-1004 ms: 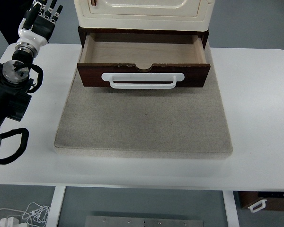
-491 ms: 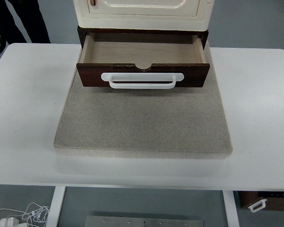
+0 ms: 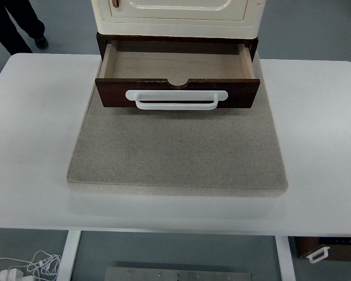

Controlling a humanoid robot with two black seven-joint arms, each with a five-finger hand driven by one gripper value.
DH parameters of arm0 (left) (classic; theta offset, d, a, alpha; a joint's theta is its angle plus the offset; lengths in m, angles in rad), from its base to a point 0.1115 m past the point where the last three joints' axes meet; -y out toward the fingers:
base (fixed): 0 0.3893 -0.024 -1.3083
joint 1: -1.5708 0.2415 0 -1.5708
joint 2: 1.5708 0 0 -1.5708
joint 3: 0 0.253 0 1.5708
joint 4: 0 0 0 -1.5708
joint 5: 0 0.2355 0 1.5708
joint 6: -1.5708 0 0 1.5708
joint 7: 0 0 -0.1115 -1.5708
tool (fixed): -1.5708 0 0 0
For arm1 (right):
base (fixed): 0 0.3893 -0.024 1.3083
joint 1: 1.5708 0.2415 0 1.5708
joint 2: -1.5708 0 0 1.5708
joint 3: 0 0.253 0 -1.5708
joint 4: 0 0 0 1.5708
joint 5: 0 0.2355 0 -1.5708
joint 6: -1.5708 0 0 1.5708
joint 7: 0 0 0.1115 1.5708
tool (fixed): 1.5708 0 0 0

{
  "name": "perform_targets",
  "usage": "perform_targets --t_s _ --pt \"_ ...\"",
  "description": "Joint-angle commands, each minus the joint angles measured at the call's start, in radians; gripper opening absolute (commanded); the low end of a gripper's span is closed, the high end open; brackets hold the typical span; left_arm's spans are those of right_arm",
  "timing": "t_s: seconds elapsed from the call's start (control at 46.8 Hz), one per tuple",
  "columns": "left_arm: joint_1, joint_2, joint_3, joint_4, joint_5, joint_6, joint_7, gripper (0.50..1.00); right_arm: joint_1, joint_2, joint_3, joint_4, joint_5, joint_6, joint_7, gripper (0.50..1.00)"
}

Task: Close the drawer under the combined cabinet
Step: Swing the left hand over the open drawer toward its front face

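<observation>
The white table [image 3: 41,146] fills most of the top view, and its left side, where the robot's left arm and hand stood a second ago, is now bare. That arm has pulled back out of the picture over the last second, so neither hand shows at all and I cannot tell how the fingers of either are set. In the far left corner a person's dark trouser legs and shoe [image 3: 14,26] now stand on the floor beyond the table, well apart from the work

On the table the grey stone-look mat [image 3: 175,152] lies as before, and at its far edge sits the cream cabinet [image 3: 175,14] with the dark wood drawer [image 3: 176,67] beneath it. The drawer has not moved: it is pulled well out towards the camera, its pale inside empty and plain to see. Its white bar handle [image 3: 176,99] runs across the front panel, untouched

As I judge it, the closing has not begun. With the arm withdrawn, a hand must first come back into view and reach the drawer front before any push towards the cabinet can start
</observation>
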Motion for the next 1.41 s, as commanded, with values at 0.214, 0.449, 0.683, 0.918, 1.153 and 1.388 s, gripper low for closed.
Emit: perform_targets --t_s 0.214,0.449,0.683,0.918,1.153,1.388 --pt "-0.030 0.032 0.138 -0.263 0.002 0.032 0.000 1.000 0.000 0.000 0.000 0.000 0.000 0.000 0.000 0.952" --pt "-0.030 0.037 0.262 -0.473 0.002 0.038 -0.002 1.000 0.000 0.000 0.000 0.000 -0.001 0.000 0.000 0.952" --pt "-0.024 0.036 0.427 -0.662 0.007 0.047 -0.003 1.000 0.000 0.000 0.000 0.000 -0.001 -0.002 0.000 0.952" --pt "-0.021 0.023 0.613 -0.806 0.092 0.056 0.000 1.000 0.000 0.000 0.000 0.000 0.000 0.000 0.000 0.952" --pt "-0.022 0.011 0.760 -0.846 0.224 0.055 0.041 1.000 0.000 0.000 0.000 0.000 -0.001 0.000 0.000 0.952" --pt "0.021 -0.006 0.845 -0.863 0.249 0.048 0.112 1.000 0.000 0.000 0.000 0.000 -0.001 0.000 0.000 0.952"
